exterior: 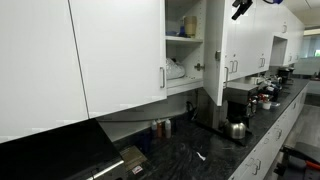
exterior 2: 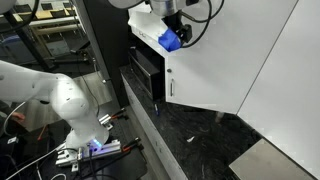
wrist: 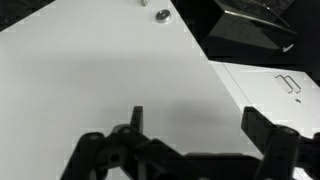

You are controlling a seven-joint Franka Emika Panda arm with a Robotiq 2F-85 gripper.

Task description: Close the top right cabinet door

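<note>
White glossy top right cabinet door (exterior 2: 225, 65) hangs swung out from the open cabinet (exterior: 185, 45), and the gripper (wrist: 195, 118), jaws spread wide and empty, sits close to its flat face, guessing so it can just shove it shut.

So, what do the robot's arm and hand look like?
The arm is white with rounded, smooth segments; a blue part sits near its wrist, with black cables looping beside it. The hand is black, with two angular linked fingers.
</note>
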